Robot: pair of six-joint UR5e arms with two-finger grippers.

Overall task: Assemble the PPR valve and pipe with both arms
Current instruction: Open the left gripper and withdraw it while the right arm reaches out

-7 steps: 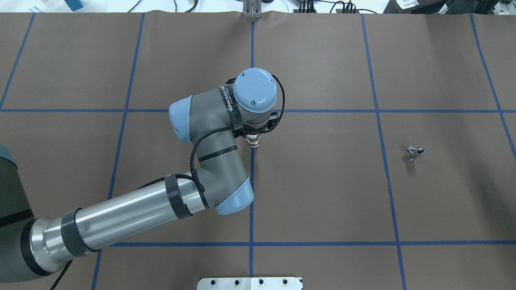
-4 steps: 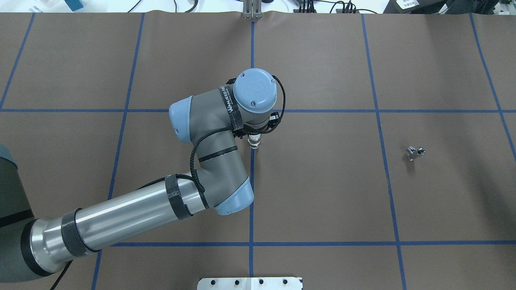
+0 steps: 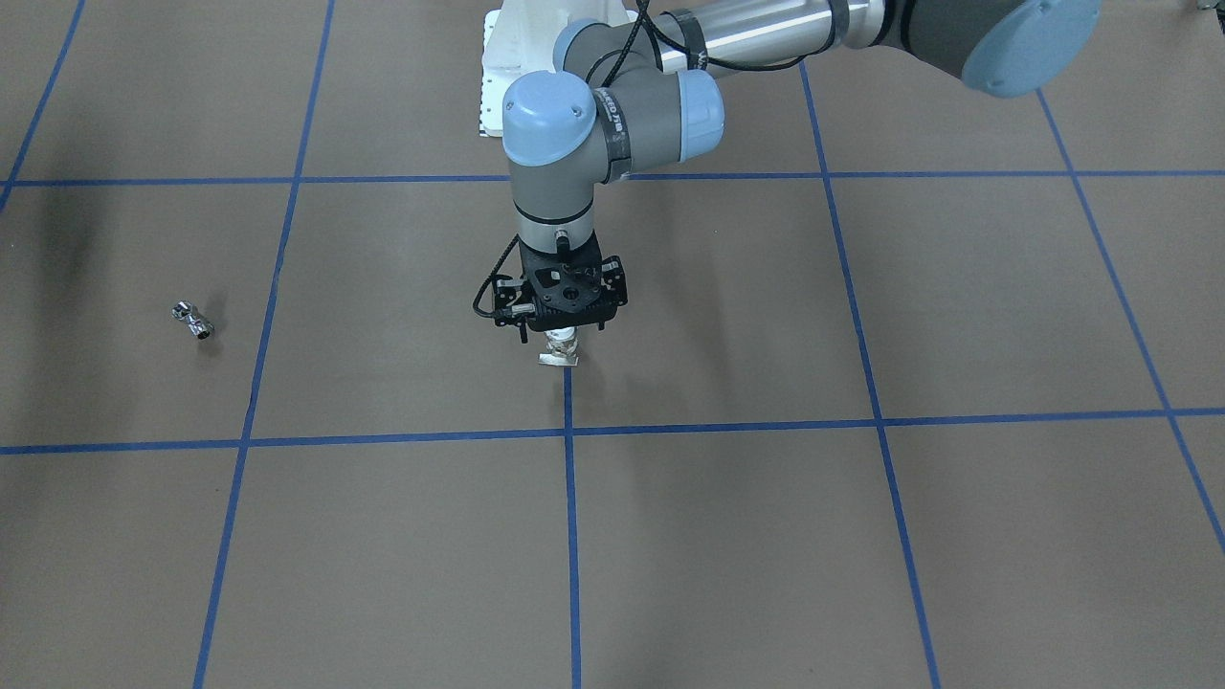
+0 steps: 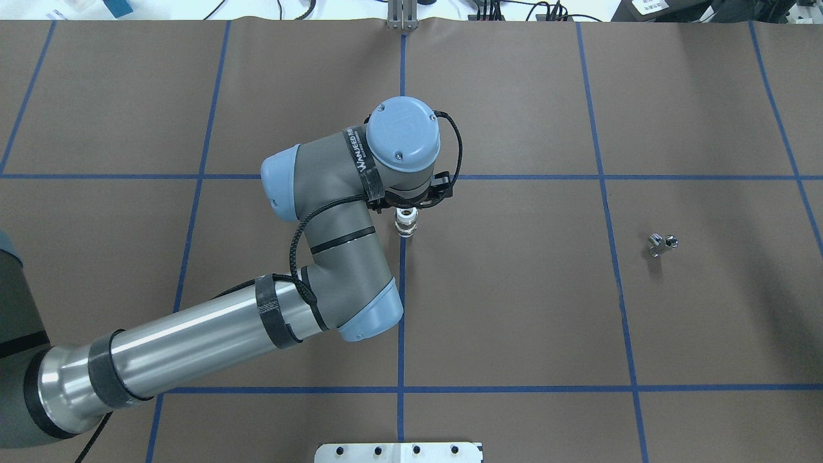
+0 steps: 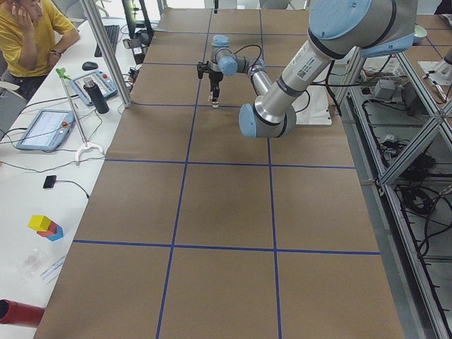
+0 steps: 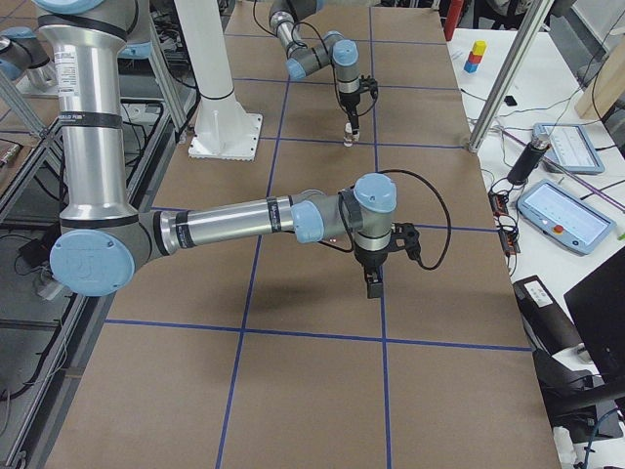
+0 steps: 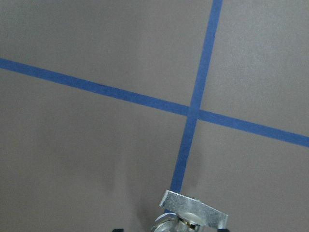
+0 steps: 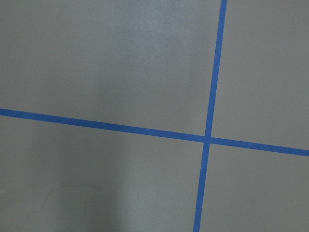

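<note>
My left gripper (image 4: 406, 214) hangs straight down over the table's middle, opening just above the PPR valve (image 4: 405, 226), which has a white collar and a silvery body. The front view shows the gripper (image 3: 560, 335) and the valve (image 3: 560, 352) with its flat tab lowest, close over a blue tape line. I cannot tell whether it touches the table. The tab fills the bottom of the left wrist view (image 7: 193, 216). The chrome pipe (image 4: 662, 244) lies alone at the right in the top view, at the left in the front view (image 3: 192, 322). My right gripper (image 6: 373, 288) shows in the exterior right view and at the top edge of the left view; I cannot tell its state.
The white bolted pedestal (image 4: 398, 451) stands at the near table edge. Blue tape lines grid the brown table (image 4: 514, 308). A side bench holds tablets (image 6: 562, 210) and a metal post (image 6: 508, 68). A person in yellow (image 5: 28, 35) sits beyond it.
My left wrist has risen a little. More of the valve shows below it, at the same spot. The pipe has not moved.
</note>
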